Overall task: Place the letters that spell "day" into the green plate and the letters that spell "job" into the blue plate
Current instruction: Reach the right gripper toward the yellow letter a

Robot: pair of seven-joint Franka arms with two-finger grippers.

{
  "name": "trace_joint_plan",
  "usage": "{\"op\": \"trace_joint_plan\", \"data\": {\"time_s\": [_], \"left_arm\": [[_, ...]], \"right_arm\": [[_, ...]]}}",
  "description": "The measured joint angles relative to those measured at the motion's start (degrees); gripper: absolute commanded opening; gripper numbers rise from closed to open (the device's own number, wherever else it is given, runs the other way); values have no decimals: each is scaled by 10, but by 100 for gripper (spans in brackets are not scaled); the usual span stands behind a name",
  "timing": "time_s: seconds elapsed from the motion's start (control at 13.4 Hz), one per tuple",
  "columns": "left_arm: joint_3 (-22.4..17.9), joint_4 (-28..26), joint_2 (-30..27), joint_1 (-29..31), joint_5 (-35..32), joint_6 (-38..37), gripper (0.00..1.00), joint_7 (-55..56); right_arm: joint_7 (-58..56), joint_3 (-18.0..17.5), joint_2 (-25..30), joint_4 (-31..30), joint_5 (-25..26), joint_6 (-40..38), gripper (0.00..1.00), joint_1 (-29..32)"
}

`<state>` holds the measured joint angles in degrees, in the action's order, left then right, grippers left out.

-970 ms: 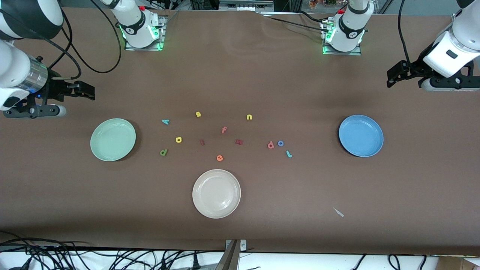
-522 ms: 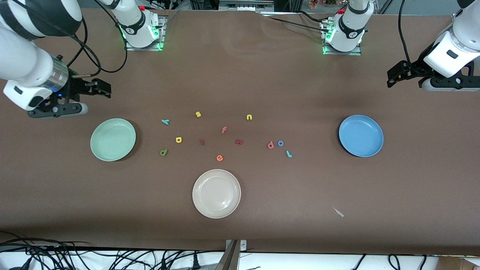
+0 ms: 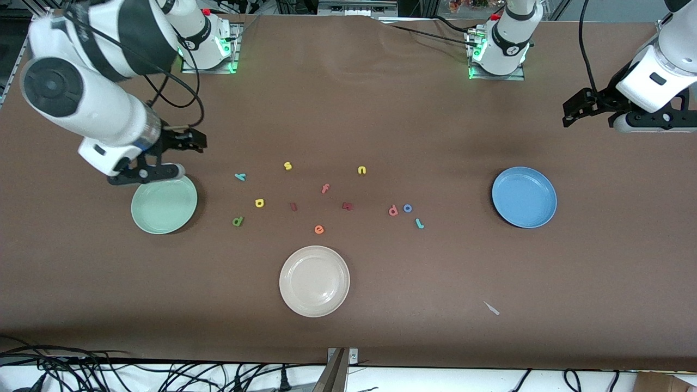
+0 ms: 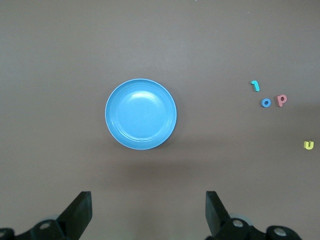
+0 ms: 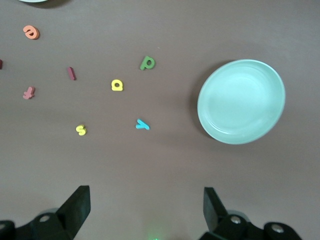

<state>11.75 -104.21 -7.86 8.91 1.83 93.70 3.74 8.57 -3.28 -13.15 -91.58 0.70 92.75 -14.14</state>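
The green plate (image 3: 164, 203) (image 5: 241, 101) lies toward the right arm's end of the table, the blue plate (image 3: 524, 197) (image 4: 140, 114) toward the left arm's end. Beside the green plate lie the teal y (image 3: 240, 176) (image 5: 142, 124), yellow a (image 3: 260, 203) (image 5: 117, 85) and green d (image 3: 237, 221) (image 5: 147, 63). Salmon b (image 3: 393, 210) (image 4: 281, 100), blue o (image 3: 407, 208) (image 4: 266, 103) and teal j (image 3: 419, 223) (image 4: 255, 85) lie close together toward the blue plate. My right gripper (image 3: 197, 140) (image 5: 145, 207) hangs open and empty over bare table by the green plate's rim. My left gripper (image 3: 569, 113) (image 4: 148, 210) waits open over bare table.
A cream plate (image 3: 314, 281) sits nearest the front camera. Other letters lie mid-table: yellow s (image 3: 288, 165), yellow n (image 3: 361, 170), salmon f (image 3: 325, 188), orange e (image 3: 319, 229) and two dark red ones (image 3: 293, 206). A small pale scrap (image 3: 491, 308) lies near the front edge.
My right arm has swung in from the table's end toward the middle and now hangs by the green plate. The left arm and all letters have stayed put.
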Motion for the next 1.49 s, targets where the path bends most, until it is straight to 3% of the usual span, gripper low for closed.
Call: {"op": "trace_joint_plan", "data": {"time_s": [0.6, 1.49], "left_arm": [[-1, 0, 0, 1, 0, 0, 100, 0], [-1, 0, 0, 1, 0, 0, 100, 0]], "right_arm": [[113, 0, -62, -48, -1, 133, 100, -50], [153, 0, -125, -169, -1, 391, 100, -62]]}}
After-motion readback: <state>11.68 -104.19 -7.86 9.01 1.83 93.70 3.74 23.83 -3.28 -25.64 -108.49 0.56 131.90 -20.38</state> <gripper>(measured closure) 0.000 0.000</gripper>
